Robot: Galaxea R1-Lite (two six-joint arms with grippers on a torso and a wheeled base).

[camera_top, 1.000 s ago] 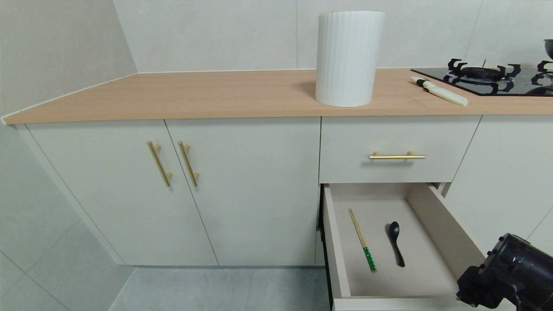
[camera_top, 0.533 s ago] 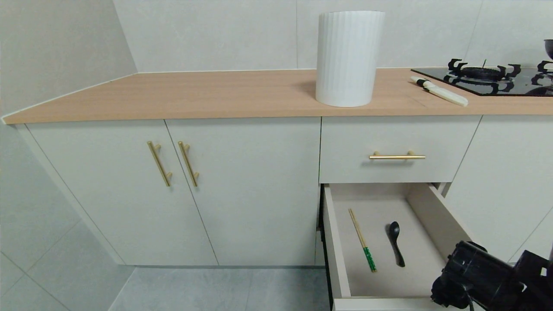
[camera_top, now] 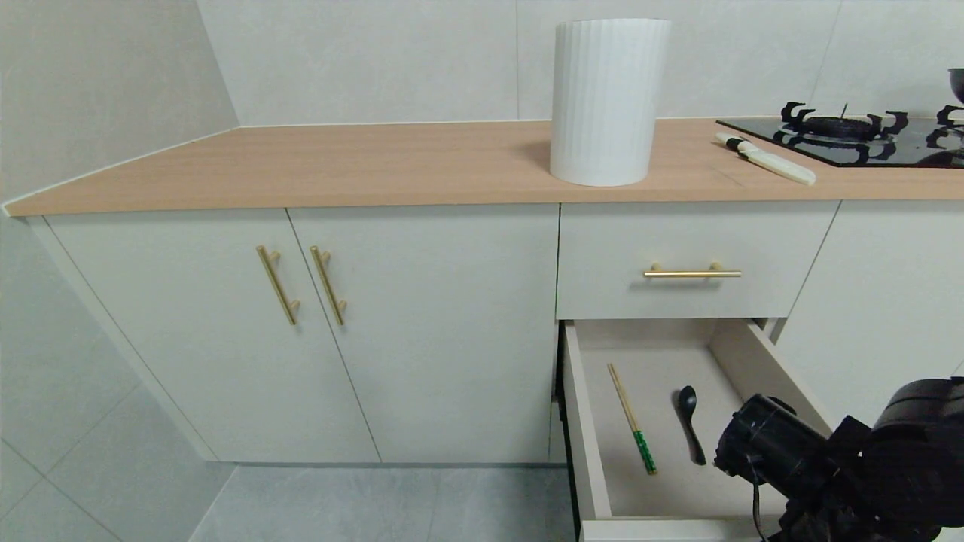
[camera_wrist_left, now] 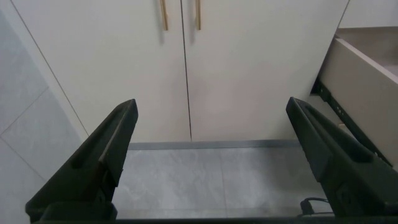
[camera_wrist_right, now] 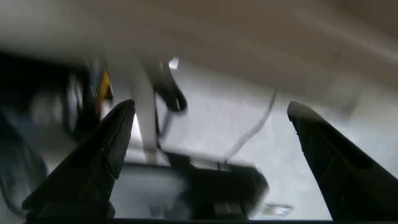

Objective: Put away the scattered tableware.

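One spoon (camera_top: 689, 433) and, we are guessing, one chopstick pair (camera_top: 631, 419) are lying in the drawer (camera_top: 584, 421); left tool (camera_wrist_left: 211, 107) and right tool (camera_wrist_right: 211, 107) are gaping wide.

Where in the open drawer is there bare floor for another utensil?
Free: the strip between the black spoon and the drawer's right wall, and the band along the back wall. The lane between chopsticks and spoon is narrower. The right arm crowds the front right corner.
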